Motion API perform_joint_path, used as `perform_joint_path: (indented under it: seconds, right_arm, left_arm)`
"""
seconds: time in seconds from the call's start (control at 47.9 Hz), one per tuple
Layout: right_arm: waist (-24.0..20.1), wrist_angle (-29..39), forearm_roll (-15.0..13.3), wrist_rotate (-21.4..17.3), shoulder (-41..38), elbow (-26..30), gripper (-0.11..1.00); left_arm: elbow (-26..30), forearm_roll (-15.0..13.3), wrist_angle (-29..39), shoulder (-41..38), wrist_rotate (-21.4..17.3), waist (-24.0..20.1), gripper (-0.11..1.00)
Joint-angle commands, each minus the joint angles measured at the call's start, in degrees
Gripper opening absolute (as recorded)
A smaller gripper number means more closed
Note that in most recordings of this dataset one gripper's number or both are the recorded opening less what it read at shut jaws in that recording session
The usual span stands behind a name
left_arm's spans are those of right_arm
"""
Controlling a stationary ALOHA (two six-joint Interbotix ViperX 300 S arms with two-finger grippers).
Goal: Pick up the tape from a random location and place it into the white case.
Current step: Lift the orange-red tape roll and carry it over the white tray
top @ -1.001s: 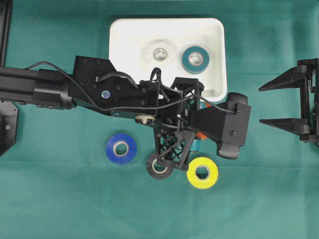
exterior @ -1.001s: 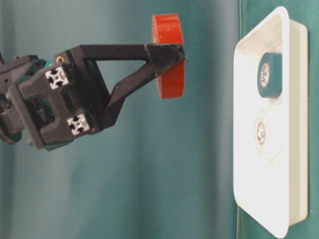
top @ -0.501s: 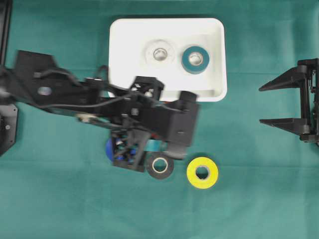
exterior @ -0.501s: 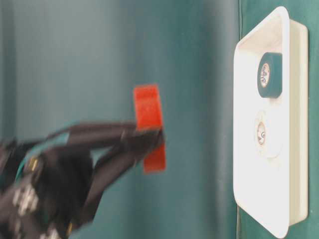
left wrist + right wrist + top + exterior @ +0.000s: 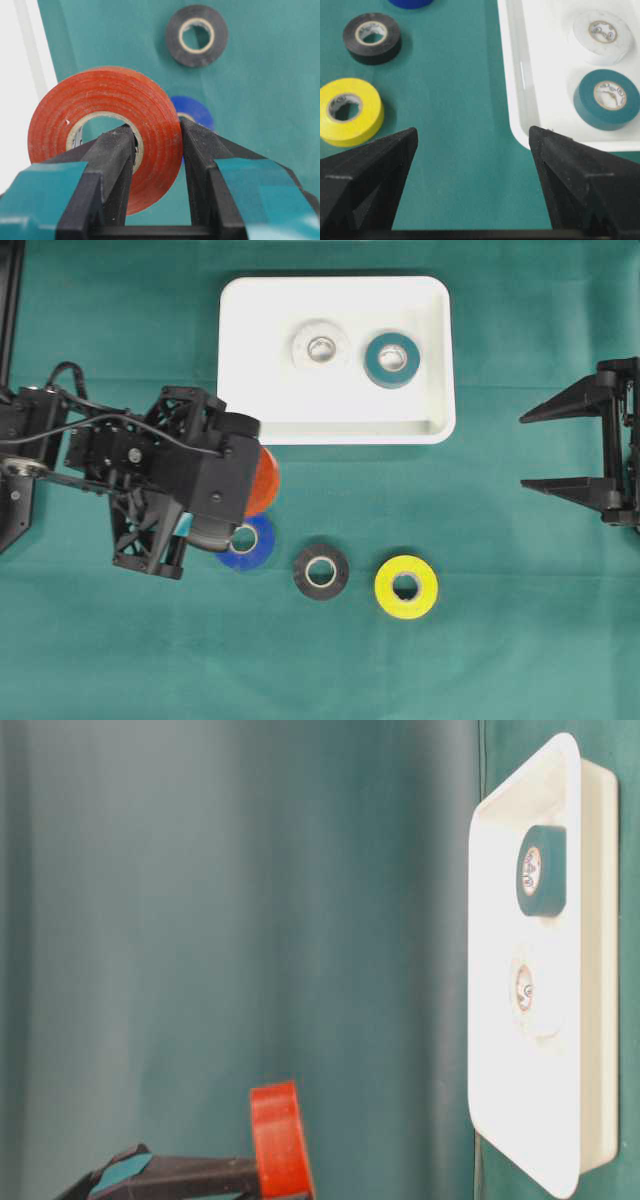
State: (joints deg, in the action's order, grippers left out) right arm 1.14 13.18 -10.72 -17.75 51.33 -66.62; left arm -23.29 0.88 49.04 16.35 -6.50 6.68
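Overhead looks straight down; both wrist cameras share the white case (image 5: 335, 425).

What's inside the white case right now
The white case holds a white tape roll and a teal tape roll, side by side. Nothing covers its floor.

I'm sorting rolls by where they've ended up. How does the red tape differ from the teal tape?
The red tape is clamped in the left gripper, one finger through its core; the teal tape lies loose. Red is outside the white case, by its rim; teal is inside it. Red is held in the air; teal lies flat. Both are rolls with pale cores.
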Motion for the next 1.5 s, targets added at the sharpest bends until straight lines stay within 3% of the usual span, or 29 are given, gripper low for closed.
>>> perform_joint_path:
  seconds: [0.0, 0.563, 1.231, 1.481]
  right_arm:
    - [-0.1, -0.3, -0.2, 0.1, -0.3, 1.3, 0.86]
    - [-0.1, -0.1, -0.2, 0.0, -0.3, 1.3, 0.86]
    - [-0.1, 0.4, -0.2, 0.0, -0.3, 1.3, 0.86]
    - [-0.1, 0.7, -0.2, 0.0, -0.3, 1.3, 0.86]
  left_arm:
    - [0.4, -0.1, -1.5, 1.6, -0.2, 0.2, 0.22]
    - [2.8, 0.0, -2.0, -0.8, -0.2, -1.5, 0.22]
    - [7.5, 0.0, -4.8, -7.8, -0.2, -18.9, 0.22]
    - [7.4, -0.1, -5.1, -8.8, -0.2, -21.4, 0.22]
